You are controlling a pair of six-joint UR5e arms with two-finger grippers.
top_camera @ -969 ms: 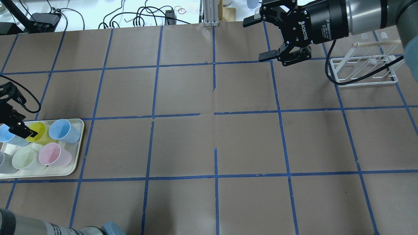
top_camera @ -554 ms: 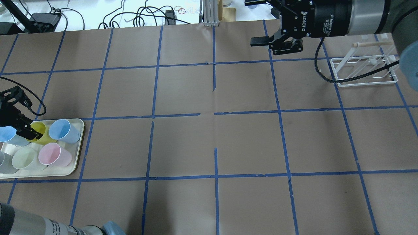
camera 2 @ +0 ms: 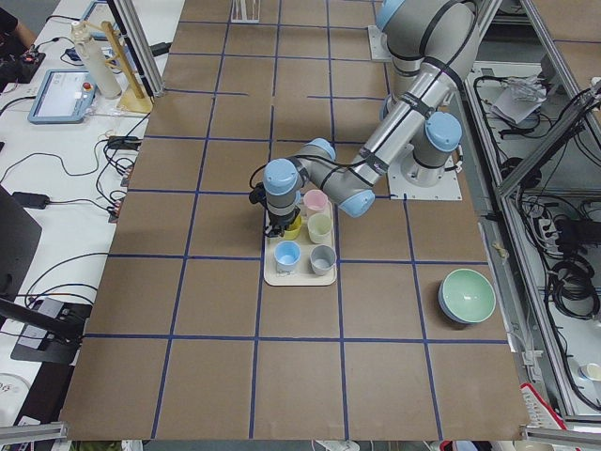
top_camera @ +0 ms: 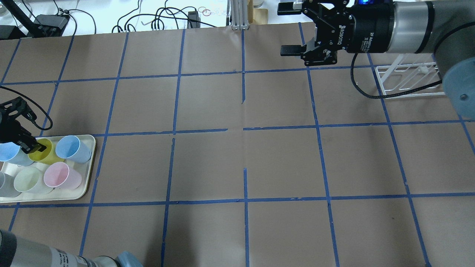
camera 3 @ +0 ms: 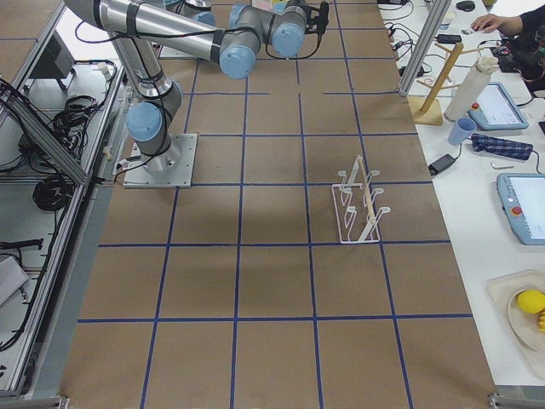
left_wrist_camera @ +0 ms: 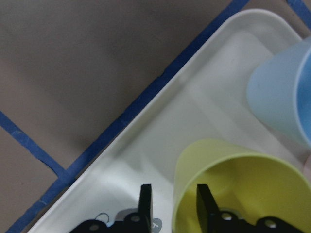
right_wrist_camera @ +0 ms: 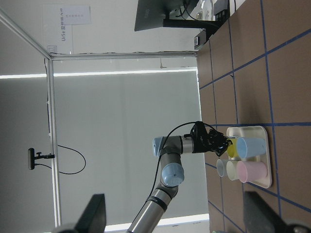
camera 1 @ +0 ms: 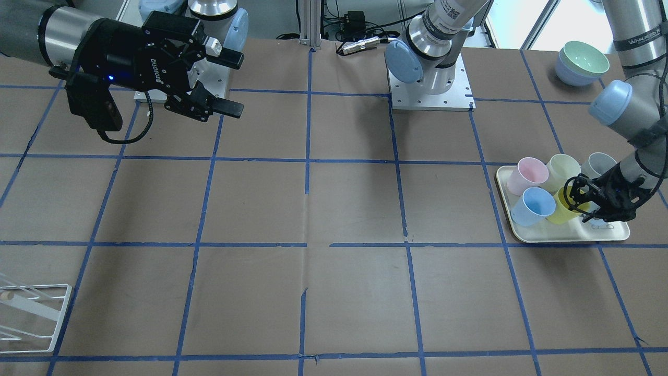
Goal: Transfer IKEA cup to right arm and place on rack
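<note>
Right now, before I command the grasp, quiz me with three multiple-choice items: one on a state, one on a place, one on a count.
1. The right hand is:
A) open and empty
B) shut on a cup
C) shut and empty

2. The IKEA cup stands:
A) in the right hand
B) on the tray
C) on the floor

3. Cups on the tray:
A) four
B) six
C) eight

Key: 1 A, its fingers are spread in the air with nothing between them. 2 B, it stands among the other cups on the tray. 3 B, the overhead view shows six.
</note>
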